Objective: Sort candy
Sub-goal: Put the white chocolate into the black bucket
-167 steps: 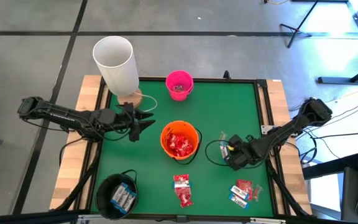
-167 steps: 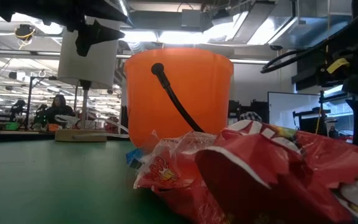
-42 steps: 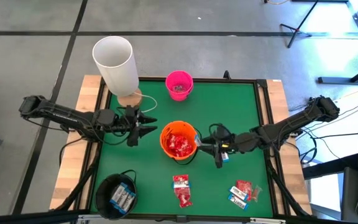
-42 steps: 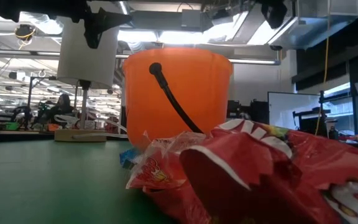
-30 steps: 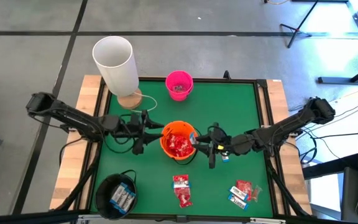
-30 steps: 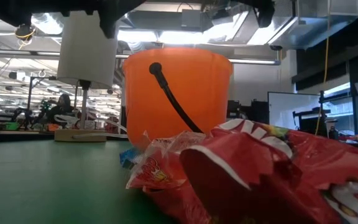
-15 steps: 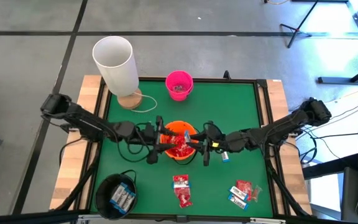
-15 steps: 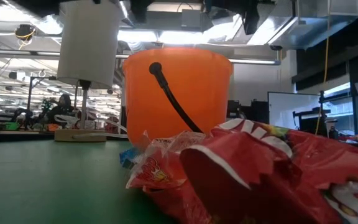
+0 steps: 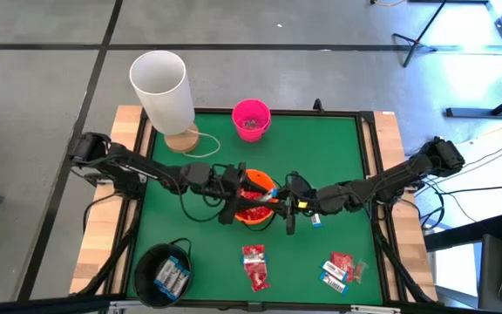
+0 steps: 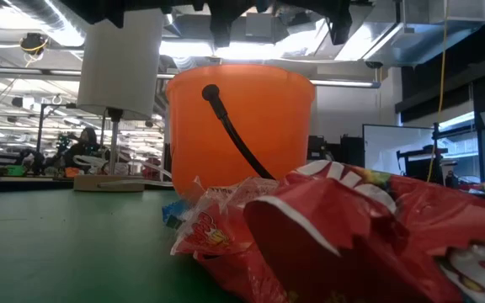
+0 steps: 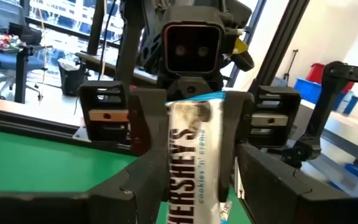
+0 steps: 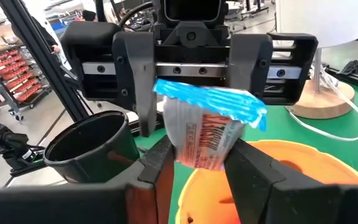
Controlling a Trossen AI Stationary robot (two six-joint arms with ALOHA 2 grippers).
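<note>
The candy in play is a white-and-blue bar [image 12: 207, 127], which shows in the left wrist view [image 11: 194, 155] too. It is held out level above the orange bucket [image 9: 253, 212], which holds red packets. My right gripper [image 12: 201, 158] is shut on the bar and reaches over the bucket from the table's right [image 9: 279, 206]. My left gripper [image 11: 194, 186] faces it from the left [image 9: 234, 199]. It is open, with a finger on either side of the bar's white free end [image 12: 229, 102]. More red packets and bars lie on the green mat [image 9: 255, 266] [image 9: 342, 269]. My right gripper pinches the bar between its two fingers by the blue end nearest its wrist [image 12: 197, 155]. It comes in level from the table's right, with the bar lying along the fingers and sticking out past them. The bar is lifted clear above the orange bucket.
A black bucket [image 9: 164, 272] holding bars stands at the near left corner and a pink bucket [image 9: 251, 118] at the far edge. A tall white cylinder [image 9: 159, 87] stands on a wooden base at the far left. Red packets [image 10: 335, 236] fill the low view's foreground.
My left gripper has moved toward the table's right, from beside the orange bucket to over it, until its fingers stand around the bar. My right gripper, still holding the bar, has risen and moved well toward the table's left, from beside the bucket to over it.
</note>
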